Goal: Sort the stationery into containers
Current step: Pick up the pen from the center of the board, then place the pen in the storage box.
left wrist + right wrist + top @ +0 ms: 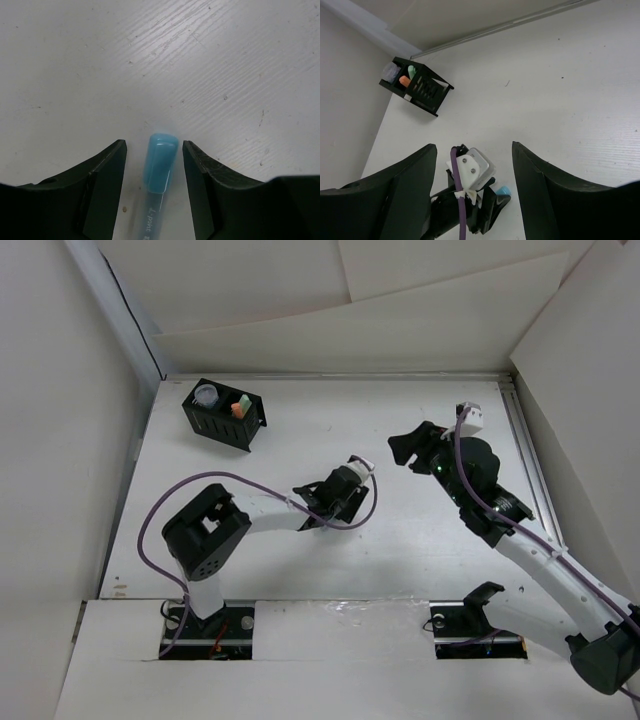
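Note:
A blue highlighter (pixel 160 162) lies on the white table between the fingers of my left gripper (pixel 154 143). Its cap pokes out past the tips, and a narrow gap shows on each side, so the gripper is open. The right wrist view shows that blue cap (pixel 503 190) at the tip of the left gripper (pixel 495 202). My right gripper (pixel 473 145) hangs open and empty above the table, to the right of the left one. The black mesh organiser (pixel 215 428) stands far left, holding a greyish roll (pixel 207 395), a green highlighter (pixel 243 398) and an orange one (pixel 238 410).
White boards wall the table at the back and along both sides. A metal rail (pixel 522 440) runs down the right edge. A purple cable (pixel 160 510) loops from the left arm over the table. The right arm (pixel 540 550) crosses the near right.

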### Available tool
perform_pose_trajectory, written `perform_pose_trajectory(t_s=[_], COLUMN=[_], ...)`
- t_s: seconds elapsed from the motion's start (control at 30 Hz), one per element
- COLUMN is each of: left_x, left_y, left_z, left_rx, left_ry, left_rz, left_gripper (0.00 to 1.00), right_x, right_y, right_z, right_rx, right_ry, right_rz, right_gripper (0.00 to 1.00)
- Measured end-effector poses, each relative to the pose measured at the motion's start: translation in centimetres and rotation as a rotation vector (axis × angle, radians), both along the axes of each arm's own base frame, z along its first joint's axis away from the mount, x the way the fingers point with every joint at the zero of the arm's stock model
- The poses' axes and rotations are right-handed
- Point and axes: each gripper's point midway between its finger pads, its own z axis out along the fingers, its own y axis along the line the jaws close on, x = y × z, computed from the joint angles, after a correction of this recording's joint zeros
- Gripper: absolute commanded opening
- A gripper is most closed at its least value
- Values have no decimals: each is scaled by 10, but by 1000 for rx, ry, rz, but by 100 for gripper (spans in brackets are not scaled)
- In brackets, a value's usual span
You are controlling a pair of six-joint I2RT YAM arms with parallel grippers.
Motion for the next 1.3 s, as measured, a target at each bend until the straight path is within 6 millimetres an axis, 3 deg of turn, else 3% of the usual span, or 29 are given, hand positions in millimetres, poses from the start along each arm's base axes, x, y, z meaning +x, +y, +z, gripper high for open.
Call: perform_pose_trajectory(t_s=[0.23, 0.37, 0.43, 0.57, 0.7, 0.77, 0.93, 1.03, 1.17, 1.3], left_x=[-3, -3, -2, -2, 5, 18, 86, 127, 176, 207], left_y=[3, 2, -1, -3, 1, 8, 58, 95, 137, 178], left_z=[-14, -16, -16, -15, -13, -5, 47, 90, 163, 214], left_rx=[22, 20, 13, 8, -6, -43, -235, -349, -501, -582], left_ry=[16, 18, 13, 7, 2, -2, -72, -145, -276, -384], left_rz=[0, -8, -14, -14, 16, 68, 315, 465, 613, 718], left_gripper=[45, 32, 17, 4, 3, 3, 6, 7, 10, 11], right_x=[0, -1, -1, -1, -1, -2, -4, -4, -5, -5], right_y=[1, 2, 2, 2, 2, 1, 0, 0, 1, 3], right_z=[0, 0, 0, 0, 0, 2, 5, 5, 6, 6], right_rx=[1, 2, 2, 2, 2, 5, 10, 11, 12, 13], right_ry=[0, 1, 1, 1, 0, -4, -12, -13, -14, -13], right_rz=[6, 12, 12, 13, 13, 13, 13, 14, 21, 29], right_gripper=[68, 68, 68, 68, 68, 68, 68, 68, 68, 68])
